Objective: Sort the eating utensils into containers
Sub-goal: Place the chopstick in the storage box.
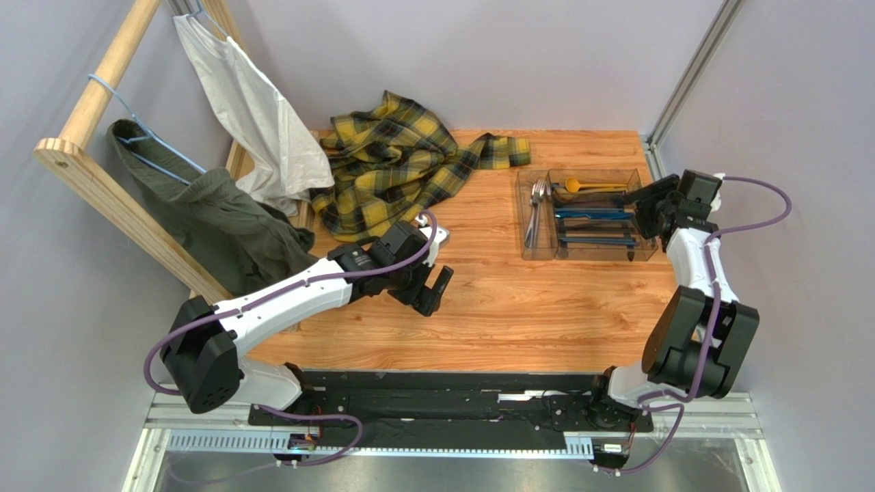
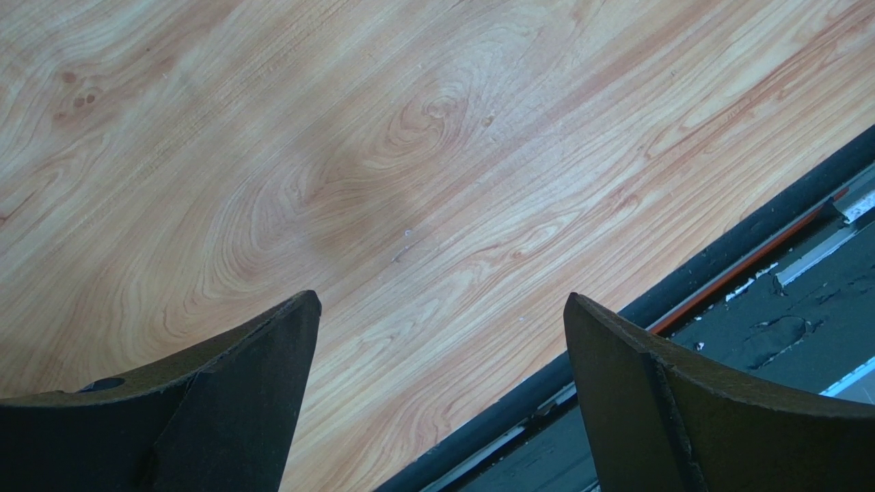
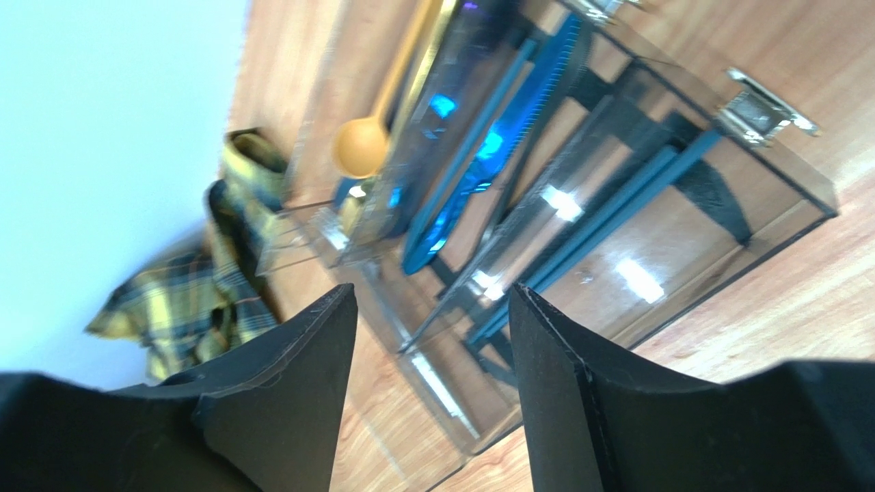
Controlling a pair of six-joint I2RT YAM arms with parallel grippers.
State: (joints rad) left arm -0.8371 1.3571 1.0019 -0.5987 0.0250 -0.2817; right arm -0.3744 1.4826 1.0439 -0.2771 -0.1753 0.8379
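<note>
Orange-brown wood-grain table (image 1: 514,308), mostly muted colours around.
Yellow-and-black plaid shirt (image 1: 395,164), olive green garment (image 1: 221,226), pale grey garment (image 1: 252,113); gold spoon (image 1: 591,187) and iridescent blue pieces (image 1: 594,214) in the clear tray (image 1: 585,256).

Soft, even overhead light filled the top view, sharp all over, with only faint shadows on the orange-brown wooden worktop (image 1: 514,308). The right wrist view was smeared with blur, and white glare spots flashed on the clear plastic compartment tray (image 3: 668,246). In the left wrist view the grain was crisp, and the left pincer (image 2: 442,410) loomed dark and soft-edged.

Probably a robotics lab, grey panel walls (image 1: 462,51), aluminium framing (image 1: 693,72) (bench-mounted arms (image 1: 298,292))
</note>
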